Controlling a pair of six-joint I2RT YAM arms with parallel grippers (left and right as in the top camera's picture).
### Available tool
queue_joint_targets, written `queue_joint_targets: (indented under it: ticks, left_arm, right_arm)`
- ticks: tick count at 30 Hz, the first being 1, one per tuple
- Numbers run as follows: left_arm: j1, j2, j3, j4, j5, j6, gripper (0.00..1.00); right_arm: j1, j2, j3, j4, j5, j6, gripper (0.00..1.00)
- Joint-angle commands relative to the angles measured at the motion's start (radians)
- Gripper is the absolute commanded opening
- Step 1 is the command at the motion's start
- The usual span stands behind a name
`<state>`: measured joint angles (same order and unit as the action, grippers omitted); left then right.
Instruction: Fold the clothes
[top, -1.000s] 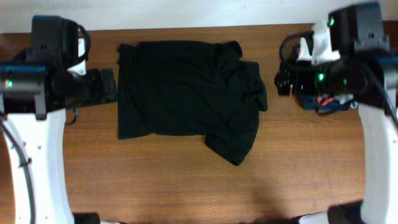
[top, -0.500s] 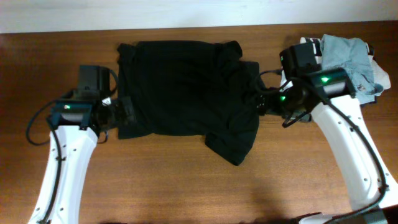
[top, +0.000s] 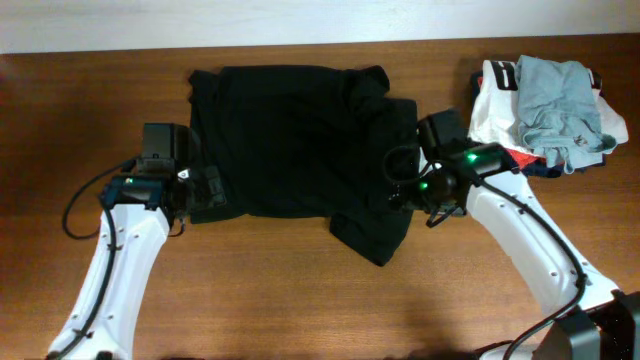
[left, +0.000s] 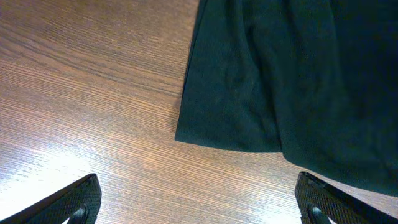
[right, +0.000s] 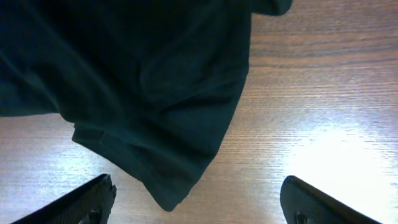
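The black top (top: 300, 140) lies spread on the wooden table, its right side rumpled, with a sleeve hanging down at the lower right. No logo shows. My left gripper (top: 207, 190) is open at the top's lower left corner; in the left wrist view that corner (left: 217, 134) lies just ahead of the open jaws (left: 199, 208). My right gripper (top: 400, 195) is open at the top's right edge; in the right wrist view the sleeve tip (right: 168, 186) lies between the open jaws (right: 199, 208).
A pile of other garments (top: 545, 100), light grey-blue on white, navy and red, sits at the back right. The bare wooden table (top: 300, 300) stretches in front of the top.
Both arms have come down from high above toward the top's edges: the left gripper to the lower left corner, the right gripper to the right edge. The garment pile is now uncovered.
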<state>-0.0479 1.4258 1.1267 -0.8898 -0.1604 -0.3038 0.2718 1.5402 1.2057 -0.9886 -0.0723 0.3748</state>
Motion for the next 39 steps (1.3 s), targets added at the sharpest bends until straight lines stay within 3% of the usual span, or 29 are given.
queue_joint_targets:
  ticks: [1,12,23,39]
  left_arm:
    - [0.005,0.072,-0.025,0.013,0.001,0.006,0.99]
    - [0.005,0.243,-0.028,0.011,0.0,0.014,0.99]
    - [0.005,0.251,-0.053,0.047,-0.02,0.041,0.99]
    - [0.005,0.263,-0.225,0.323,-0.019,0.074,0.99]
  right_arm:
    - [0.011,-0.006,-0.025,0.025,0.006,0.024,0.89]
    - [0.079,0.056,-0.049,0.041,0.032,0.035,0.85]
    - [0.16,0.085,-0.174,0.108,0.039,0.103,0.85]
    - [0.16,0.086,-0.262,0.228,0.038,0.114,0.84]
